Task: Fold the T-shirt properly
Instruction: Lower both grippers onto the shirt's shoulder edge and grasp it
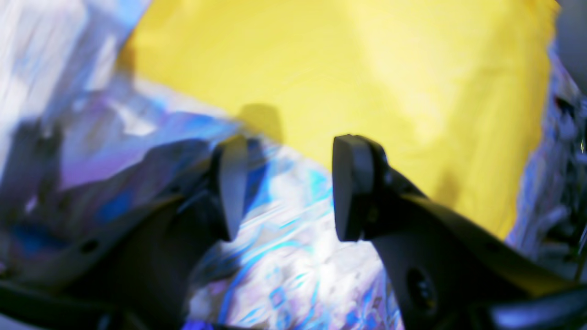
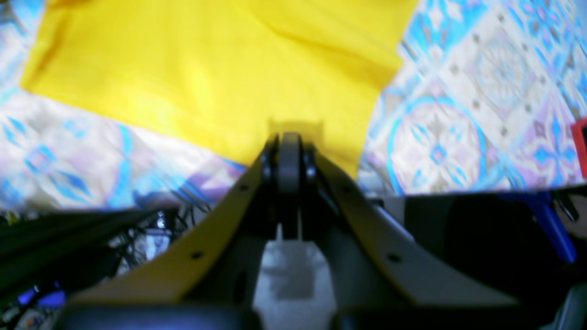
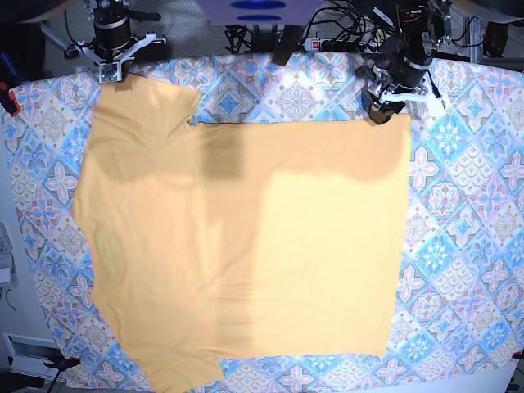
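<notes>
Shirt [image 3: 246, 246] one side folded in, 9 o'clock sleeves left. Left hand [image 1: 284, 188] released, empty, at 1 o'clock corner. Right hand [image 2: 289, 151] clenched, empty.

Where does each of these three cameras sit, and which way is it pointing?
Left wrist: on the left arm, looking past its open left tool at the T-shirt edge and patterned cloth.
Right wrist: on the right arm, looking past its shut right tool at a shirt corner.
Base: overhead, looking down; both arms at the top.
All three share the shirt.
</notes>
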